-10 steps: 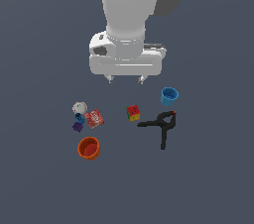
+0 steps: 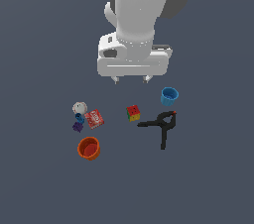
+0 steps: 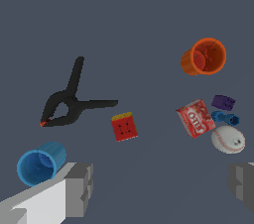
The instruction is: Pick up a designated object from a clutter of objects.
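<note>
Dark slate-grey ground (image 2: 44, 29) fills both views and carries every item. Above it the white arm (image 2: 144, 5) is seen from the exterior camera, with the gripper (image 2: 131, 80) hanging clear of the objects; its two fingers (image 3: 79, 188) are spread wide apart and nothing is held between them.

Largest of the clutter is the black clamp (image 2: 162, 125), laid flat with its handles splayed, near the exterior view's right. Just above it the light-blue cup (image 2: 169, 96) is set. An orange cup (image 2: 89, 148) is placed lowest in the exterior view, towards its left. A red packet (image 2: 94, 118) is found above that cup, and a white ball (image 2: 79, 107) lies close beside the packet. A multicoloured cube (image 2: 133, 113) sits alone between the packet and the clamp, almost under the gripper.

Smallest are two bits beside the packet: a purple piece (image 2: 77, 127) and the dark-blue spool (image 2: 80, 118). The spool is lodged between the ball and the purple piece, next to the packet, well apart from the gripper.
</note>
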Controlling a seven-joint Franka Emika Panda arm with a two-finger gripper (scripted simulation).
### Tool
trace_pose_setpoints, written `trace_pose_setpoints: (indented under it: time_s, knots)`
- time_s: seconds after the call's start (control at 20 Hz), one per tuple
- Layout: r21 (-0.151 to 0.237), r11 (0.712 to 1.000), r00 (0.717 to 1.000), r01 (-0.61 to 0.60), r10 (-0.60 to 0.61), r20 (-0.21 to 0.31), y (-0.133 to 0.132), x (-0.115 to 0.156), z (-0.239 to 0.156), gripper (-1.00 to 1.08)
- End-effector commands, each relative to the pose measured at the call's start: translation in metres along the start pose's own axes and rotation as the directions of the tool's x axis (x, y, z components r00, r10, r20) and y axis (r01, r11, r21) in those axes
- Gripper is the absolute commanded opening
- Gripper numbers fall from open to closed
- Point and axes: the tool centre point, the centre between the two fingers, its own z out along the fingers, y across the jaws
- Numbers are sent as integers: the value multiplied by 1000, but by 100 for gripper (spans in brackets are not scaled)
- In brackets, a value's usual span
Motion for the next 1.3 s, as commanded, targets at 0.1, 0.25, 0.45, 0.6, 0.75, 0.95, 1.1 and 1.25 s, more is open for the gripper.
trace_pose_setpoints:
  time_s: [0.1, 0.25, 0.45, 0.6, 0.75, 0.95, 1.1, 1.25]
  knots:
    - [-3, 1000, 1000, 8, -8, 2, -2, 0, 0, 100]
    - [-3, 1000, 1000, 10, -10, 2, -1, 0, 2, 100]
    - [1, 1000, 1000, 19, -19, 1, 5, 3, 8, 100]
    - [6, 1000, 1000, 30, -30, 0, 14, 6, 15, 100]
    - [12, 999, 999, 45, -45, -3, 26, 10, 26, 100]
    - [21, 997, 997, 71, -70, -7, 47, 15, 45, 100]
    - [28, 995, 996, 94, -93, -13, 68, 19, 63, 100]
    - [33, 992, 993, 119, -118, -19, 91, 21, 84, 100]
